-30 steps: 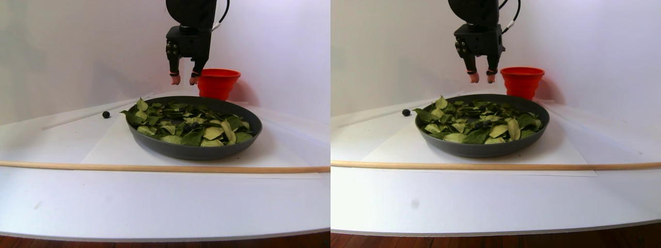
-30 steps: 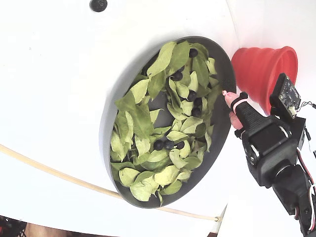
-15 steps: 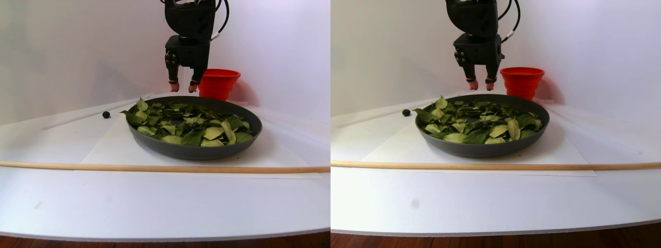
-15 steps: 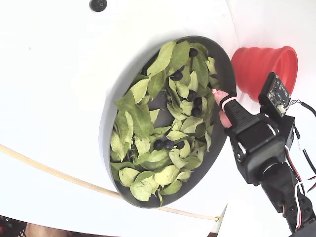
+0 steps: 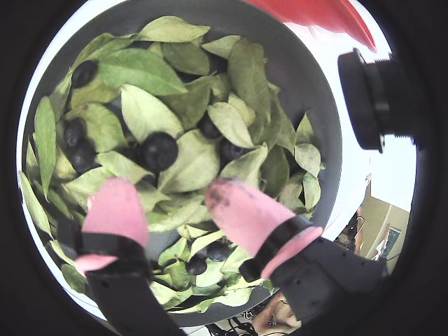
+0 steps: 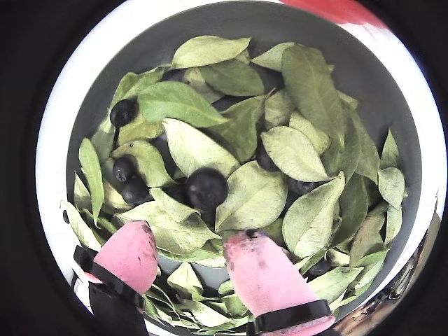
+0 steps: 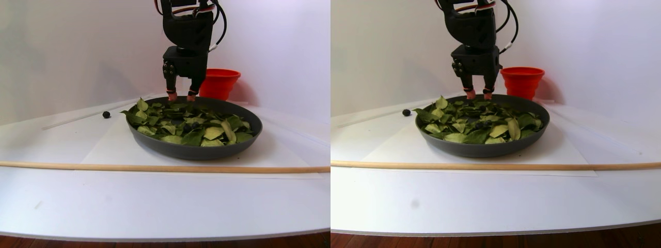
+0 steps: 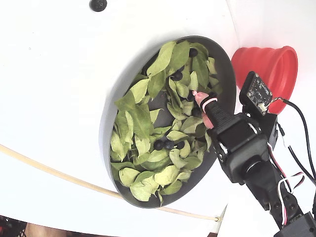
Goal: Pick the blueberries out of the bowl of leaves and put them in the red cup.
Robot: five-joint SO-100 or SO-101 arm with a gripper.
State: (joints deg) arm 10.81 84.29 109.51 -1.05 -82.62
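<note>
Robot jaws hang parted and empty over the bowl of leaves.
One of the blueberries lies just ahead of the pink fingertips.

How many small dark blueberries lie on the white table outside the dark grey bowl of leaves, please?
1: a small dark blueberry at the fixed view's top edge, apart from the dark grey round bowl. The bowl could hide others.

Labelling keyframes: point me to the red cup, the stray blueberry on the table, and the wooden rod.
red cup (image 8: 260, 69), fixed view, ribbed outer wall.
stray blueberry (image 7: 106, 114), stereo pair view, berry's centre.
wooden rod (image 7: 155, 168), stereo pair view, mid-length of the rod.
</note>
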